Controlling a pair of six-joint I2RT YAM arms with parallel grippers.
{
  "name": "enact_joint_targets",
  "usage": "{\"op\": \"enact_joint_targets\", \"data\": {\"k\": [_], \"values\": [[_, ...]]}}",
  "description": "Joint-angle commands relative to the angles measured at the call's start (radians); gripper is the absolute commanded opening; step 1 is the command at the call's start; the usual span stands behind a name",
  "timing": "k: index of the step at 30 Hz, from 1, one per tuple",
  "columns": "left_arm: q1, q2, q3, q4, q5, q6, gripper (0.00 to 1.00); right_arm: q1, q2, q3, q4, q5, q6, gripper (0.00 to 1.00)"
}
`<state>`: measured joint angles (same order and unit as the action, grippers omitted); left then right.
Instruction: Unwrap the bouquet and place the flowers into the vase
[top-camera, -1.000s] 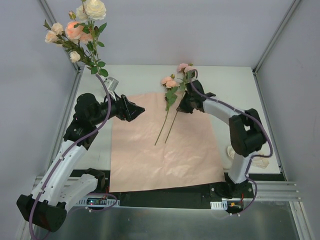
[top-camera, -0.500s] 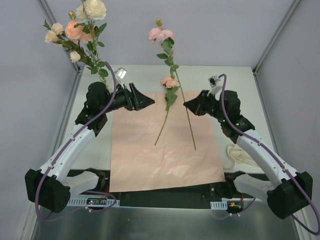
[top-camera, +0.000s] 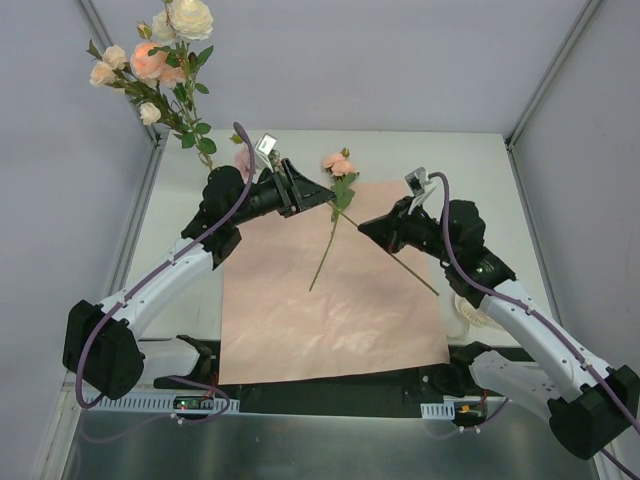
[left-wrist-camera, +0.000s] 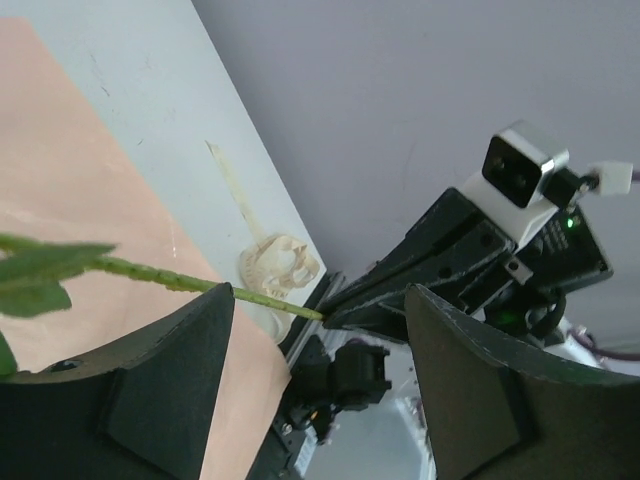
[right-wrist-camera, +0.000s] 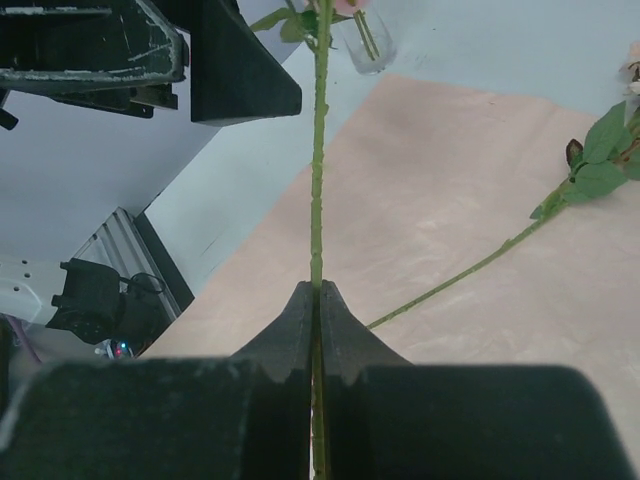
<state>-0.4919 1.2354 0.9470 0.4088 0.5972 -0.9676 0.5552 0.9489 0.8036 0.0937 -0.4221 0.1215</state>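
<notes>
- Clamping my right gripper (right-wrist-camera: 318, 290) shut on the rose stem (right-wrist-camera: 319, 150), I am offering it across the pink paper (top-camera: 330, 320) to my left gripper (left-wrist-camera: 320, 300).
- My left jaws are standing apart, with the stem running just beyond their tips untouched.
- I am judging that the left jaws should close squarely on the stem before my right ones let go.
- The vase (right-wrist-camera: 365, 45) is standing near the far-left corner of the table (top-camera: 460, 170), already holding flowers (top-camera: 160, 55). A spare rose (top-camera: 330, 235) is lying on the paper.
- Half a second back I was holding this rose upright; now it is tilting low, and my left arm is reaching further in.
</notes>
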Motion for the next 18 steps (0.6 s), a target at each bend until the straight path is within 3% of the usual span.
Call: {"op": "enact_joint_targets", "data": {"k": [1, 9, 14, 18], "values": [[-0.033, -0.028, 0.004, -0.009, -0.115, -0.056, 0.72, 0.009, -0.012, -0.012, 0.069, 0.040, -0.020, 0.00], [-0.071, -0.039, 0.036, -0.231, -0.212, -0.054, 0.71, 0.031, -0.018, -0.027, 0.055, 0.137, -0.052, 0.00], [-0.073, 0.045, 0.022, -0.211, -0.263, -0.169, 0.73, 0.045, -0.013, -0.021, 0.057, 0.140, -0.057, 0.00], [-0.077, 0.114, 0.041, -0.092, -0.255, -0.212, 0.73, 0.048, -0.018, -0.014, 0.032, 0.144, -0.077, 0.00]]}}
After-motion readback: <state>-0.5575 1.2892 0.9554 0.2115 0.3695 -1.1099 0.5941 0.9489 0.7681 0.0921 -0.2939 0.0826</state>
